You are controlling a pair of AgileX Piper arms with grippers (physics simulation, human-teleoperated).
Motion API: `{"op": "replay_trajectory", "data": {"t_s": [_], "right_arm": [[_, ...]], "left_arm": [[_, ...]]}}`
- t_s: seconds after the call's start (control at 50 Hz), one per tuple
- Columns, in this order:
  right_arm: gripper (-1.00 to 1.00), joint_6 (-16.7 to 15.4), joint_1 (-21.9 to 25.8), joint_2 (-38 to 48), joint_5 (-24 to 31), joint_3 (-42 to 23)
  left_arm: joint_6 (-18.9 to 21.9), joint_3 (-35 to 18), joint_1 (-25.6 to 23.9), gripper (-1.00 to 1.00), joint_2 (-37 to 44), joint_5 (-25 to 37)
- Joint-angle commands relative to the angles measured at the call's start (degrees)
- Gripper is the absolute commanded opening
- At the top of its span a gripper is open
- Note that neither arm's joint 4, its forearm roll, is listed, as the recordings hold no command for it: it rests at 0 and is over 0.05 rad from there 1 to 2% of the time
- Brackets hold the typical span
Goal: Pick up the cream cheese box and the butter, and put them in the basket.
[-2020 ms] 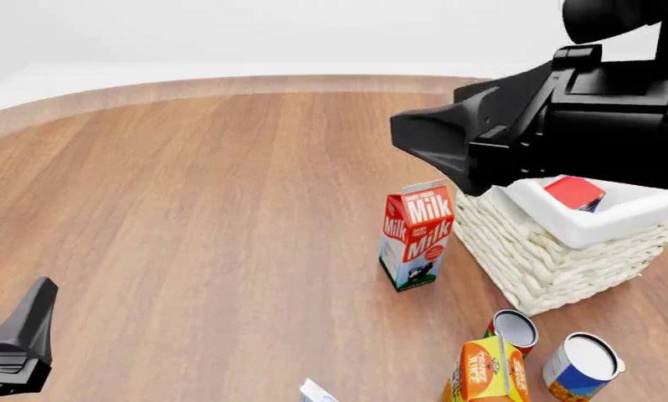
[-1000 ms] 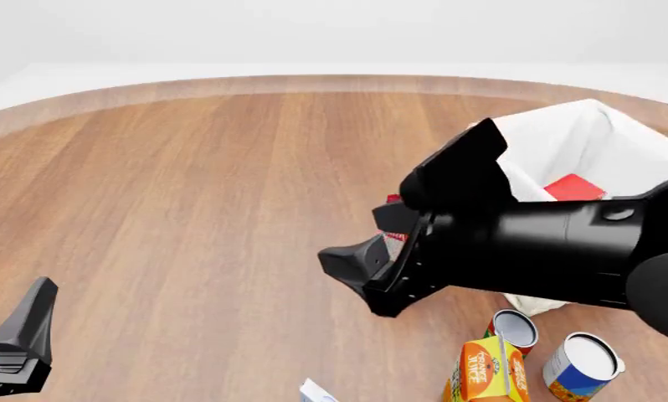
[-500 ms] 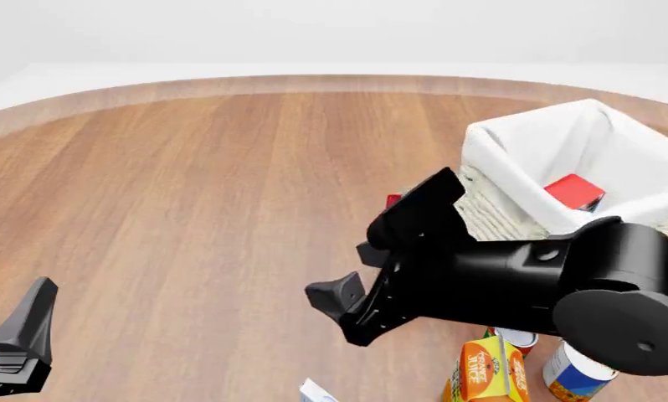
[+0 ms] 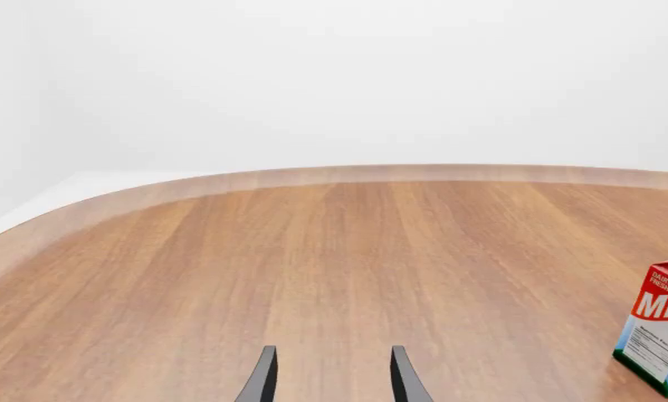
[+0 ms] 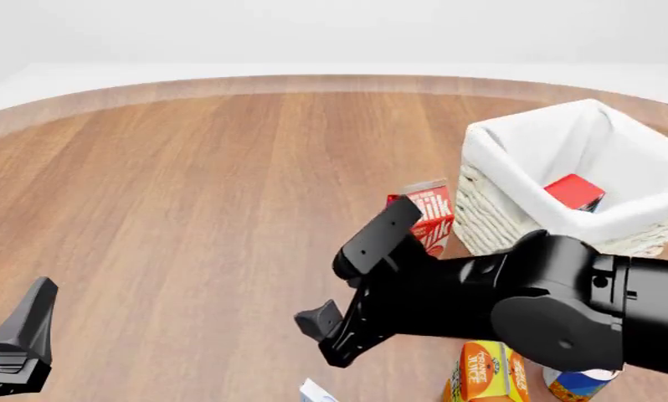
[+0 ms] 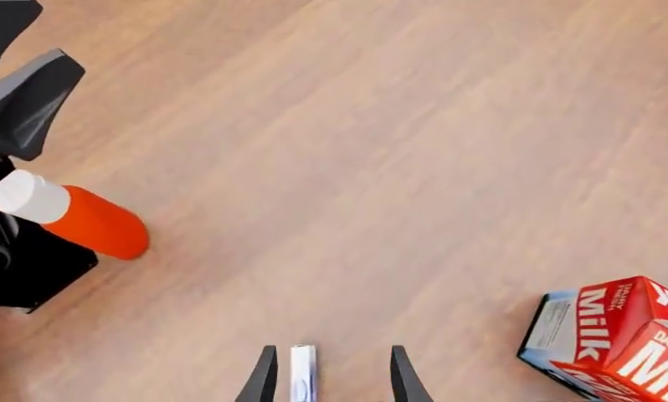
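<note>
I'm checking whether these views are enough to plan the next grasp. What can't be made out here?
- Cream cheese box: front view, cut off by the bottom edge; only a white corner shows.
- Butter: front view, partly sunk in the basket.
- Can: front view, mostly behind the right arm.
- Milk carton: left wrist view, cut off at the edge.

Parted right claw (image 6: 330, 381) above wooden table (image 6: 346, 151), milk carton (image 6: 614, 339) and orange-red bottle (image 6: 72, 216) nearby.
</note>
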Motion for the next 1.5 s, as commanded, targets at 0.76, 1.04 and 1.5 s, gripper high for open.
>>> {"op": "replay_trajectory", "data": {"t_s": [0.76,1.04,1.5], "right_arm": [[1.0,0.1,1.7,5.7,-1.7,1.0],[1.0,1.7,3.0,9.4,-4.3,2.3],[1.0,3.4,3.7,11.5,-5.7,3.5]], "left_arm": [[0.0,0.0,0.0,1.0,0.0,0.0],[0.0,0.0,0.0,1.0,0.0,0.0],[0.0,0.0,0.0,1.0,0.0,0.0]]}}
